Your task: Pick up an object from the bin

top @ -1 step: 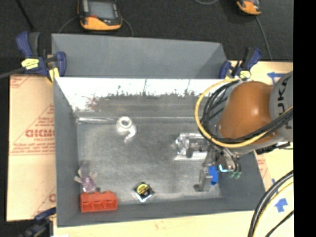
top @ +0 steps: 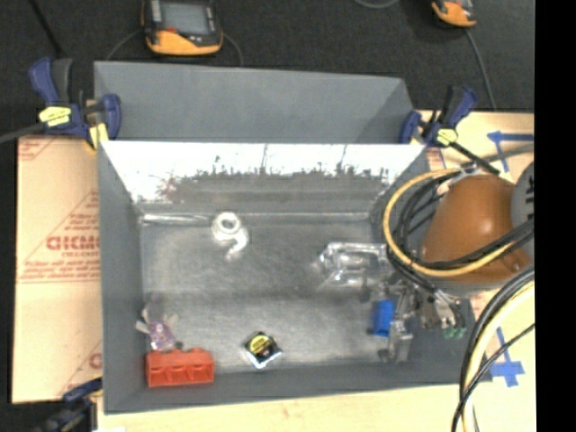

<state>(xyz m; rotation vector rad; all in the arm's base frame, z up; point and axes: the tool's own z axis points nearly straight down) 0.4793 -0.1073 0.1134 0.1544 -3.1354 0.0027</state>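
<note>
Currently the gripper hangs low; how wide it stands, cannot tell. A small blue piece lies hard against it, a clear plastic piece just beyond. Best: centre over blue, descend straight, avoid snagging the clear one.

Grey metal bin, red block at front-left corner, purple piece behind it, black-and-yellow item front centre, white ring rear left, clear piece centre right.
</note>
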